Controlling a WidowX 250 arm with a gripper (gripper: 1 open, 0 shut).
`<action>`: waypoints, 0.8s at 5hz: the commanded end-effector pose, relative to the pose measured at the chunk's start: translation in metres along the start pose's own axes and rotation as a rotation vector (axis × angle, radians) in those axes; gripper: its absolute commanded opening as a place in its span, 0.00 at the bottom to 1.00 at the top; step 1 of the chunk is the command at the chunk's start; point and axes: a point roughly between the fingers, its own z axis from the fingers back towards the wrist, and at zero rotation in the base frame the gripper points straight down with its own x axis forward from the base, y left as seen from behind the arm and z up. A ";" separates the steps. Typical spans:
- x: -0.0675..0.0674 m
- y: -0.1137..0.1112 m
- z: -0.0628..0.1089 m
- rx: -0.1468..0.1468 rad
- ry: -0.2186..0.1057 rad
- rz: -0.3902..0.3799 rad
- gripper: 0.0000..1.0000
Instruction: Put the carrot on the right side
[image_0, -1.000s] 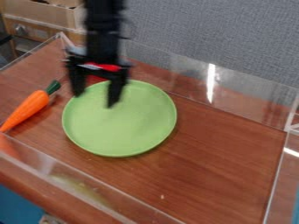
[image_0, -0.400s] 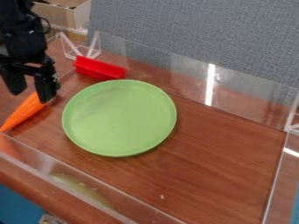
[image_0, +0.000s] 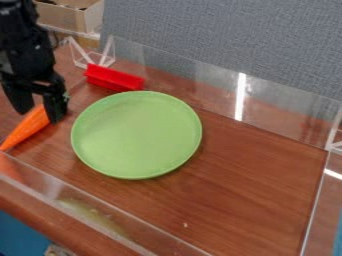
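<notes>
Carrot (image_0: 26, 128) on the bench (image_0: 246, 186) at the camera's left of the green plate (image_0: 135, 136), just below the open end effector (image_0: 39, 112), long axis slanting from stem end beneath it toward the near-left.

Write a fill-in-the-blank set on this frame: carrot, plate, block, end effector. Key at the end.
1. The carrot is colored ____.
2. The round plate is colored ____.
3. The block behind the plate is colored ____.
4. The end effector is over the ____, not the plate or the block.

Missing words: orange; green; red; carrot.
</notes>
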 end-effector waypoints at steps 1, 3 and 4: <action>0.012 -0.002 0.000 0.019 -0.034 0.002 1.00; 0.026 0.005 -0.007 0.044 -0.056 0.030 1.00; 0.030 0.015 -0.005 0.059 -0.065 0.046 1.00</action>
